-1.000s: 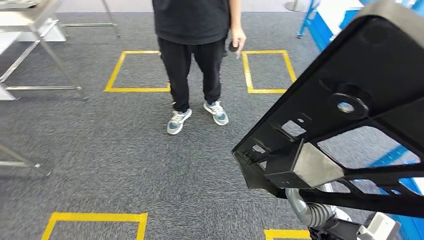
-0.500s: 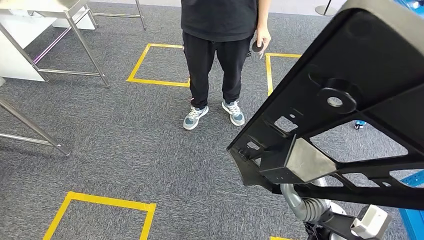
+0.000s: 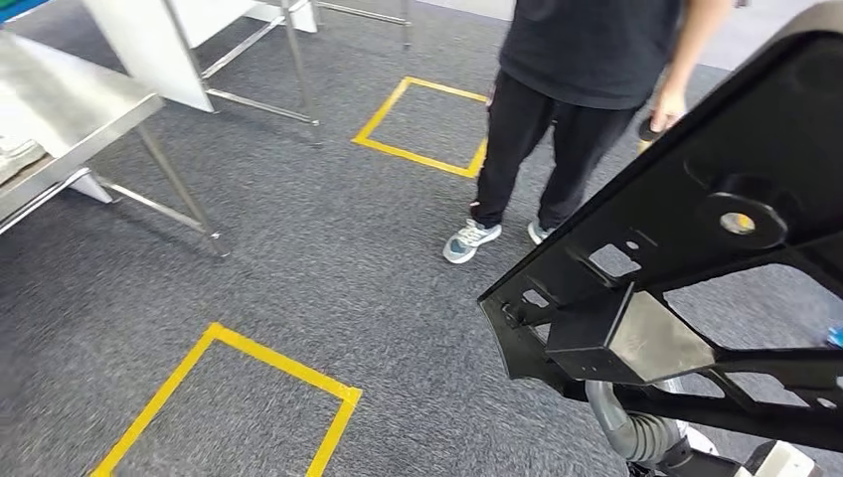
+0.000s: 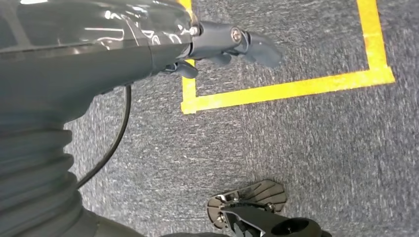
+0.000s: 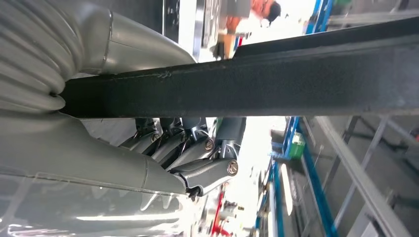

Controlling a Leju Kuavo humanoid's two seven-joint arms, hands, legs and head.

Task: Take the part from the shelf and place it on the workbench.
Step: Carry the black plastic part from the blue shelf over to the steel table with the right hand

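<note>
No legible text or labels.

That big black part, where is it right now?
The black part is on the right of the head view, carried above the grey carpet by the right robot hand, just in front of the standing person.

Grey carpet floor (image 3: 298, 258) carries yellow tape squares: one near (image 3: 234, 397), one farther off (image 3: 422, 124) beside a standing person's shoes (image 3: 470, 240). Metal table legs (image 3: 184, 194) rest on the carpet at the left, under a steel tabletop (image 3: 70, 109). A second frame's legs (image 3: 298, 75) stand farther back.
</note>
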